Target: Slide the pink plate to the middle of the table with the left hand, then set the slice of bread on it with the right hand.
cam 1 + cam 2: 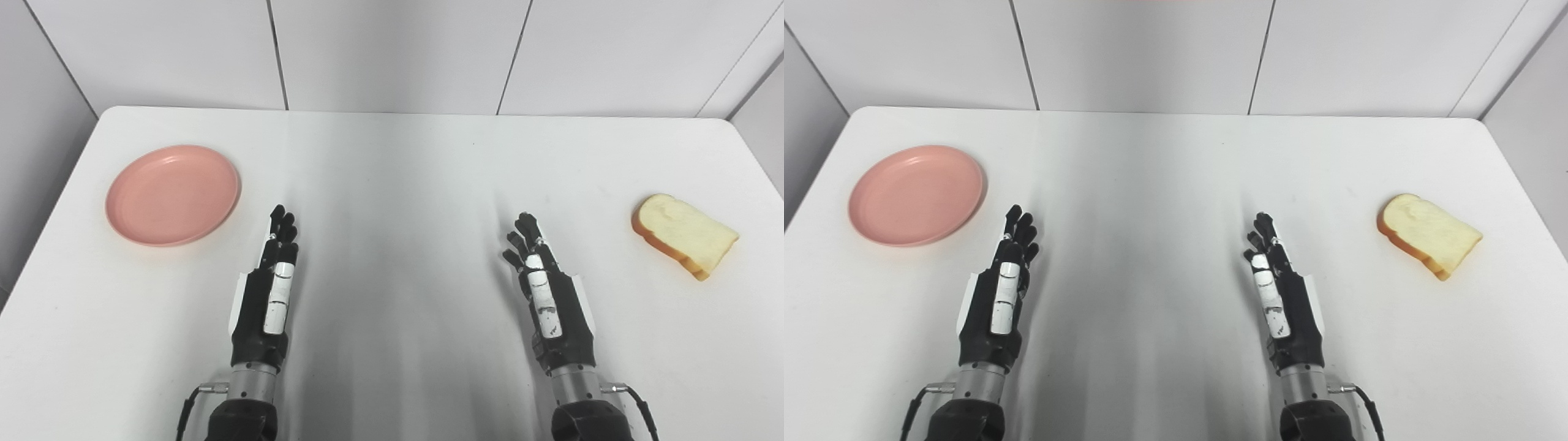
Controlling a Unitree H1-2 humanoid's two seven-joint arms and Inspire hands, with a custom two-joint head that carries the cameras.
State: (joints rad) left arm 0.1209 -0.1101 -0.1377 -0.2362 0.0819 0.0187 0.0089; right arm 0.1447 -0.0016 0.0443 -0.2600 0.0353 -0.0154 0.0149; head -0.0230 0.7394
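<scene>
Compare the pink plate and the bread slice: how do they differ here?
The pink plate is round and lies flat on the table's left side; the bread slice is pale, brown-crusted, squarish and lies on the right. The plate looks larger. Both rest on the white table, untouched by either hand.

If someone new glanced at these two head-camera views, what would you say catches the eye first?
Probably the pink plate, the one strong colour, lying empty at the far left of the white table. Next comes the slice of bread at the far right edge. Between them the black left hand and right hand stand edge-up, open and apart, touching neither.
</scene>
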